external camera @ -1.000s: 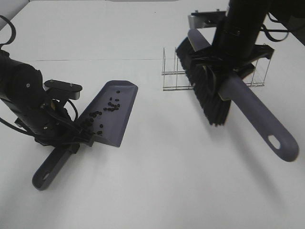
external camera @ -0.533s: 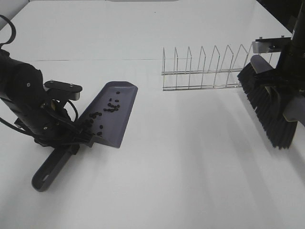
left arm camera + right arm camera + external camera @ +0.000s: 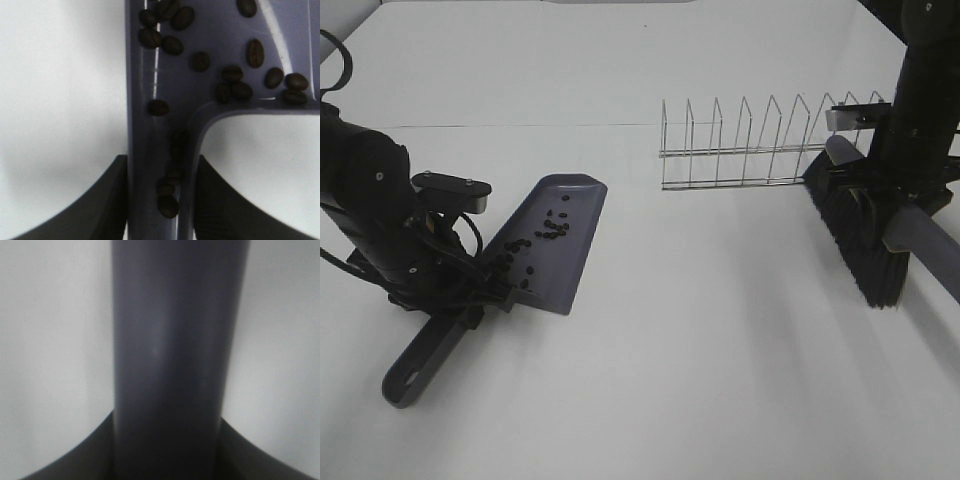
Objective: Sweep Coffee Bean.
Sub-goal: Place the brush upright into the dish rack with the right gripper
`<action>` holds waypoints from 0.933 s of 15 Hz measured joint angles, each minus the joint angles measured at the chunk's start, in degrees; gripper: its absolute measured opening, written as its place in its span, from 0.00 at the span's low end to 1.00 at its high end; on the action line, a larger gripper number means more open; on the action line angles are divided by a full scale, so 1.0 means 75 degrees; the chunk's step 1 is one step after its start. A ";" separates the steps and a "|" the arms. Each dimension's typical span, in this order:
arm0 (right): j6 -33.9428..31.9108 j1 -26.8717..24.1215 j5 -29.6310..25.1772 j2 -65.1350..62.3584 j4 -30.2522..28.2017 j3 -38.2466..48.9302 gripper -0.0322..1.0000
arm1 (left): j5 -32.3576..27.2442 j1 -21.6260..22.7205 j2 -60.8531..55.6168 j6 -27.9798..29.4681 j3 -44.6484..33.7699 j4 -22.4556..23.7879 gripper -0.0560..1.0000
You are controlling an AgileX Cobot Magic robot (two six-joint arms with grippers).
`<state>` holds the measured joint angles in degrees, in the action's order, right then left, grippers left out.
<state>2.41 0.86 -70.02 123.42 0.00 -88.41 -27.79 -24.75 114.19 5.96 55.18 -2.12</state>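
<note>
On the white table (image 3: 700, 400) the wire rack (image 3: 740, 150) stands at the back, and my right claw (image 3: 167, 450) is pinching the brush (image 3: 855, 245) by its handle, near the rack's end. My left claw (image 3: 160, 200) is squeezed on the dustpan (image 3: 575, 255) handle. The coffee beans (image 3: 235, 89) lie in the pan (a few down the handle groove). I'd hold it flat and go slowly, so none roll out.
</note>
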 joint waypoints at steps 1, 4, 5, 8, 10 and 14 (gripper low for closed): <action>0.0000 0.0000 0.0000 0.0267 0.0000 -0.0420 0.32 | 0.0000 0.0000 0.0000 0.0000 0.0000 0.0000 0.34; 0.0000 0.0000 -0.0122 0.0940 0.0000 -0.1505 0.32 | 0.0000 0.0000 0.0000 0.0000 0.0000 0.0000 0.34; 0.0000 0.0000 -0.0160 0.1138 0.0000 -0.1833 0.32 | 0.0000 0.0000 0.0000 0.0000 0.0000 0.0000 0.34; 0.0000 0.0000 -0.0176 0.1536 0.0000 -0.2582 0.32 | 0.0000 0.0000 0.0000 0.0000 0.0000 0.0000 0.34; 0.0000 0.0000 -0.0199 0.1795 0.0000 -0.3170 0.32 | -0.0008 0.0000 0.0000 0.0000 0.0000 0.0000 0.34; -0.0061 0.0000 -0.0191 0.2193 0.0138 -0.4011 0.32 | -0.0023 0.0000 0.0000 0.0000 0.0000 -0.0023 0.34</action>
<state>1.95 0.86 -71.45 139.86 1.03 -118.49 -27.96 -24.75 114.19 5.96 55.18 -2.29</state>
